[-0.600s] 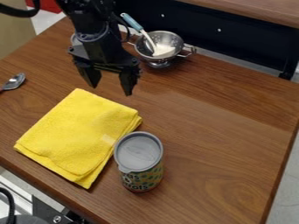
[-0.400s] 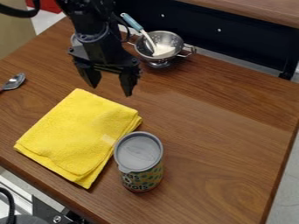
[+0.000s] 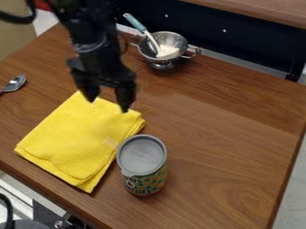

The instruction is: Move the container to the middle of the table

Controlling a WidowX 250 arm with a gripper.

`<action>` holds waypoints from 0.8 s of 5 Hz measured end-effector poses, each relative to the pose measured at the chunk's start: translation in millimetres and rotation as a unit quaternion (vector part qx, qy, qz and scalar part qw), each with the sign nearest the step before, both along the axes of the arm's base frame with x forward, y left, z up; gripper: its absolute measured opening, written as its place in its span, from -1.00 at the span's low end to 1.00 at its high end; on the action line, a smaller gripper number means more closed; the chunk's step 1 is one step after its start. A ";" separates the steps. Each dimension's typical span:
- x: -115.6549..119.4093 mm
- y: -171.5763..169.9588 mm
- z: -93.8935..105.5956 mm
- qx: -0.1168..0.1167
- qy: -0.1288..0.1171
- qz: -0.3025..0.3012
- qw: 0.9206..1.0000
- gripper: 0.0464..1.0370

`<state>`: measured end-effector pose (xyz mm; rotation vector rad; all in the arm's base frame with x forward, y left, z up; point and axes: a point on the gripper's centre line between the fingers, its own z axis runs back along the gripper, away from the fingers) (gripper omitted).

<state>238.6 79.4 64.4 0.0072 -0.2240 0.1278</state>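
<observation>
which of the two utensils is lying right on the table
The metal spoon at the left edge of the view, flat on the wooden table; the blue-handled utensil leans in the metal colander instead.

Black arm (image 3: pixel 99 53), black two-fingered tool (image 3: pixel 108 105), black cable (image 3: pixel 19 20)

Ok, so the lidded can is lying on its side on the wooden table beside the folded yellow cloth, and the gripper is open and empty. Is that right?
Not quite: the camera view shows the lidded can standing upright. It is on the wooden table beside the folded yellow cloth, and the gripper is open and empty.
</observation>
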 end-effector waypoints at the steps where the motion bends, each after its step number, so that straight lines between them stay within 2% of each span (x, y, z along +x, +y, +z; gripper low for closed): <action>1: -16.2 5.5 6.3 -0.003 0.006 -0.011 1.000 0.92; 3: -57.4 -7.6 -0.8 -0.011 0.030 -0.072 0.997 0.92; 4: -75.6 -27.7 -7.3 -0.034 0.056 -0.117 0.991 0.92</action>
